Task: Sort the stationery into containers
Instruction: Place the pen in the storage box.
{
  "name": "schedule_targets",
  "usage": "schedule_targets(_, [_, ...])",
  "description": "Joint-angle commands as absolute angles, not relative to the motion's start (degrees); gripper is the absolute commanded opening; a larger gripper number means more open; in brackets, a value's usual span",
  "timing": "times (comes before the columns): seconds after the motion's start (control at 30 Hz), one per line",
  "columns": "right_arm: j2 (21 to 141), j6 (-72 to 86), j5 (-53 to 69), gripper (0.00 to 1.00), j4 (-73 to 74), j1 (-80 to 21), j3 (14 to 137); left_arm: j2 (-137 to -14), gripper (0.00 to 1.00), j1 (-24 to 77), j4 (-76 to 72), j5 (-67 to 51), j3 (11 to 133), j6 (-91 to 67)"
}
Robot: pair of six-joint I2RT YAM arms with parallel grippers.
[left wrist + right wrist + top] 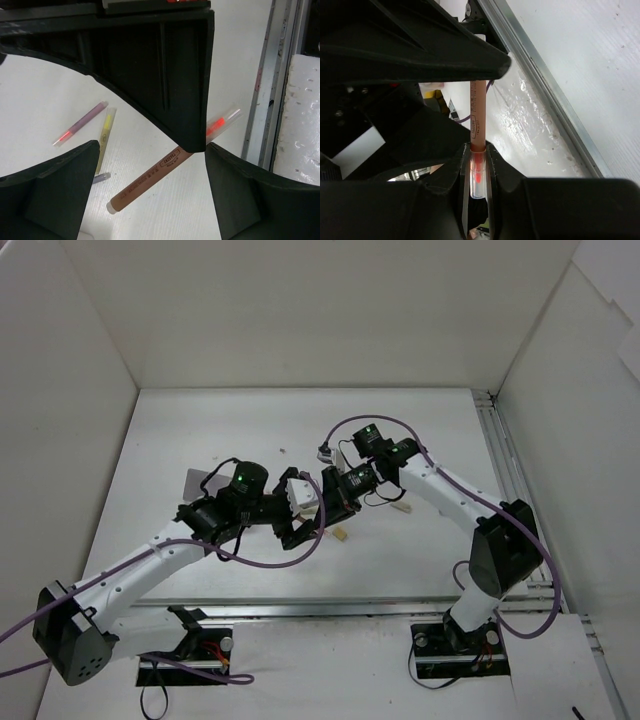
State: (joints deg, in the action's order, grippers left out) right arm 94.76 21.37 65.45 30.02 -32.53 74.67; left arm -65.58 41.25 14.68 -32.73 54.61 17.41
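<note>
My right gripper point(478, 152) is shut on the clear-capped end of a pink-red pen point(478, 115). It holds the pen off the table at mid-table point(335, 502). In the left wrist view the pen point(150, 180) slants between the wide-apart fingers of my open left gripper point(150, 200), touching neither. One black right finger point(165, 75) covers the pen's upper part. A purple pen point(80, 124), a yellow pen point(105, 135) and the tip of a grey pen point(101, 177) lie on the table to the left. A small tan block point(401, 506) lies right of the grippers. The box is not clearly in view.
A pale flat rectangle point(200, 480) lies partly hidden behind the left arm. A metal rail point(492, 440) runs along the table's right side and also shows in the left wrist view point(270, 100). White walls enclose the table. Purple cables loop over both arms.
</note>
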Motion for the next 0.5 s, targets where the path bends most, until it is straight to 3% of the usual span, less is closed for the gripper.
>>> schedule_targets(0.0, [92.29, 23.81, 68.12, 0.00, 30.67, -31.73, 78.75, -66.18, 0.80, 42.27, 11.34, -30.68, 55.63, 18.54])
schedule_targets(0.2, [92.64, 25.75, 68.47, 0.00, 30.50, -31.55, 80.59, -66.53, 0.68, 42.80, 11.16, -28.92, 55.63, 18.02])
schedule_targets(0.23, [92.72, 26.19, 68.47, 0.00, 30.50, -31.64, 80.68, -66.53, 0.60, 42.80, 11.25, -28.74, 55.81, 17.84])
schedule_targets(0.33, [92.55, 26.45, 68.38, 0.00, 30.59, -31.47, 80.60, -66.27, 0.50, 42.80, 11.16, -28.74, 55.81, 17.84])
schedule_targets(0.37, [92.55, 26.37, 68.38, 0.00, 30.59, -31.64, 80.60, -66.10, 0.40, 42.80, 11.08, -28.74, 55.81, 17.67])
schedule_targets(0.43, [92.55, 26.46, 68.12, 0.00, 30.50, -31.38, 80.33, -65.83, 0.29, 42.80, 11.08, -28.65, 55.72, 17.58])
schedule_targets(0.47, [92.55, 26.28, 67.94, 0.00, 30.67, -31.20, 80.25, -65.74, 0.15, 42.80, 10.99, -28.48, 55.90, 17.58])
